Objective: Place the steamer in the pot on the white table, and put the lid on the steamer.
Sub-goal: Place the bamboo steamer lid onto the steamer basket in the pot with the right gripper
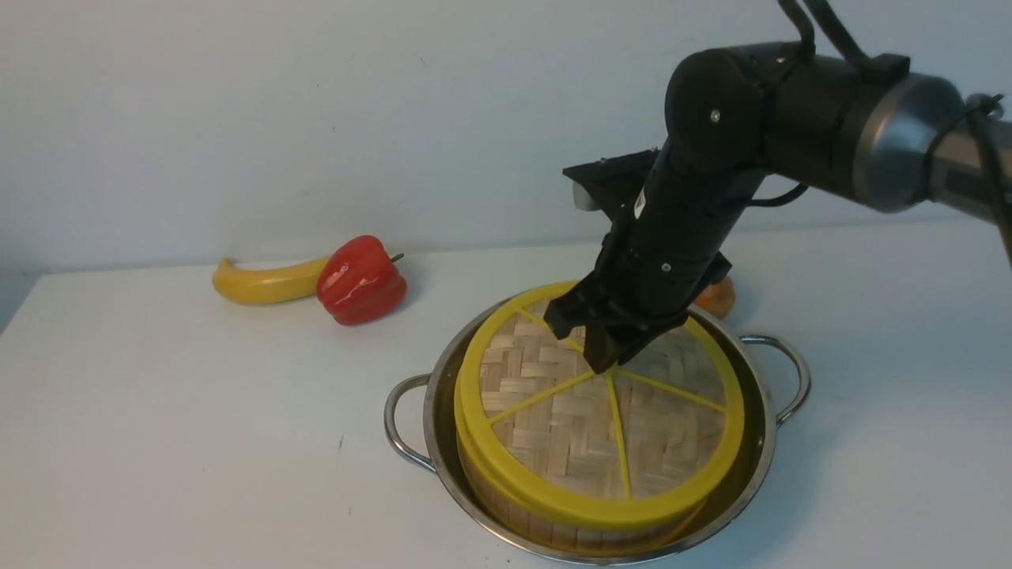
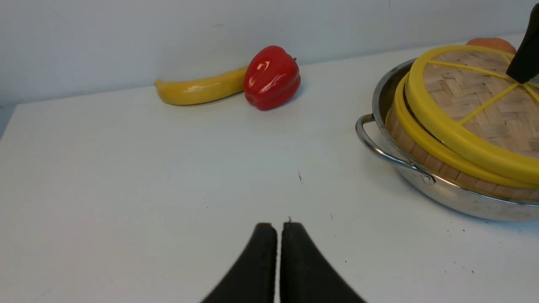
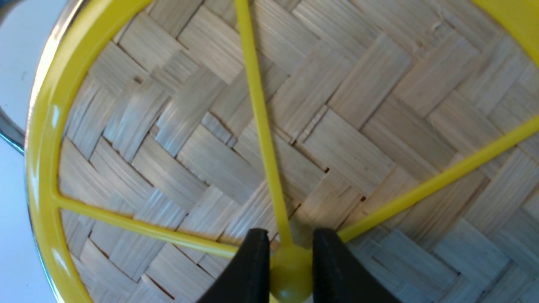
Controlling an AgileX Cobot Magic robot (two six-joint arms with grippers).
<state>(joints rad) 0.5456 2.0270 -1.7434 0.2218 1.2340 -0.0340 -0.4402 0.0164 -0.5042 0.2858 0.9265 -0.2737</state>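
Observation:
The shiny pot (image 1: 431,442) with loop handles stands on the white table (image 1: 198,411). Inside it sits the steamer (image 1: 514,518); only its bamboo wall and yellow rim show. The woven lid (image 1: 553,419) lies over the steamer, slightly askew in the left wrist view (image 2: 459,109). My right gripper (image 1: 602,357) comes down on the lid's centre, and in the right wrist view the gripper (image 3: 290,237) is shut on the yellow knob (image 3: 290,269). My left gripper (image 2: 278,227) hovers over bare table left of the pot (image 2: 421,185), shut and empty.
A yellow banana (image 1: 265,283) and a red bell pepper (image 1: 360,280) lie at the back left near the wall. An orange object (image 1: 718,297) sits just behind the pot, mostly hidden by the right arm.

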